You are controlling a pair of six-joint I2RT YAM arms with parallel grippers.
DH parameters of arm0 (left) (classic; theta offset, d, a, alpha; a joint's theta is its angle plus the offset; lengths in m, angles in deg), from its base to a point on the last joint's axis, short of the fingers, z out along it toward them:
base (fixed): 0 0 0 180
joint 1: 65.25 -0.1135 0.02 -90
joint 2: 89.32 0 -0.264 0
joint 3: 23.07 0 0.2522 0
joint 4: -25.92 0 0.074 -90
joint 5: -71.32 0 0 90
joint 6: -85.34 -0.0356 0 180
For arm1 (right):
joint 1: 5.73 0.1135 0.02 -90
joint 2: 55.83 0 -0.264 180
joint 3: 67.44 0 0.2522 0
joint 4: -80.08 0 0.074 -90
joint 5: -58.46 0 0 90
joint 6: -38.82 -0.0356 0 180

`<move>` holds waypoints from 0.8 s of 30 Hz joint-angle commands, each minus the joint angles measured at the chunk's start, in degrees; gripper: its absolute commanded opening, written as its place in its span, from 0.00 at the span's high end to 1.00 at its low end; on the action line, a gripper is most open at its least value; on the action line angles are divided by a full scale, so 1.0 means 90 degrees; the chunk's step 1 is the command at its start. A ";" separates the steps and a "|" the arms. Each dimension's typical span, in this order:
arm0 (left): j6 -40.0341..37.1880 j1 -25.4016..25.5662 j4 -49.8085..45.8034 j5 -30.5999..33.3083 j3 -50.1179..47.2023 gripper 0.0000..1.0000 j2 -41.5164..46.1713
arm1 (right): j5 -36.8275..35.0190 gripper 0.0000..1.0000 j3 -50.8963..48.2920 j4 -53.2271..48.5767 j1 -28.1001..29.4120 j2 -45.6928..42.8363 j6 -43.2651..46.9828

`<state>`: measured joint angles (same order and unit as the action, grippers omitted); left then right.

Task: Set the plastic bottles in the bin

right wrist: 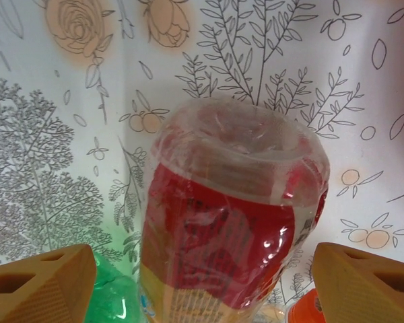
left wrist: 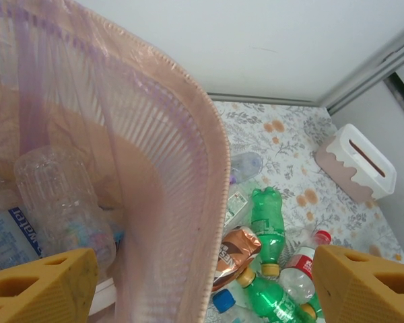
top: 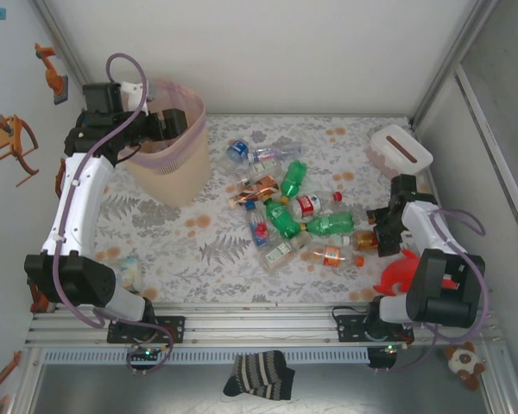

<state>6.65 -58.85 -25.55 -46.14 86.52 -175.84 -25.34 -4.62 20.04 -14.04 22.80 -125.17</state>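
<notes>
The left hand (top: 171,123) is held open and empty above the bin (top: 168,177) at the far left, as for a drop, while the right hand (right wrist: 202,286) is spread unclenched around a red-labelled bottle (right wrist: 232,229) on the surface (top: 198,250) at the right, apparently ready for gripping, beside the other plastic bottles (top: 289,211).

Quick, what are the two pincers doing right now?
Left pincer: open, empty, above the bin rim.
Right pincer: open, around a red-label bottle, not gripping it.

Right wrist view: the red-labelled bottle (right wrist: 232,229) is cut off at 6 o'clock, its label blurred; a green bottle (right wrist: 114,299) is cropped at 7 o'clock.
</notes>
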 commanded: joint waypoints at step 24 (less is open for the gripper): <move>0.0071 0.0003 0.0171 -0.0268 0.0053 0.18 0.0237 | -0.0283 0.50 0.0082 0.0043 -0.0167 -0.0021 0.0040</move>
<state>6.94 -58.85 -24.66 -47.26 86.23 -175.84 -25.45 -6.15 23.08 -15.05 24.83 -125.04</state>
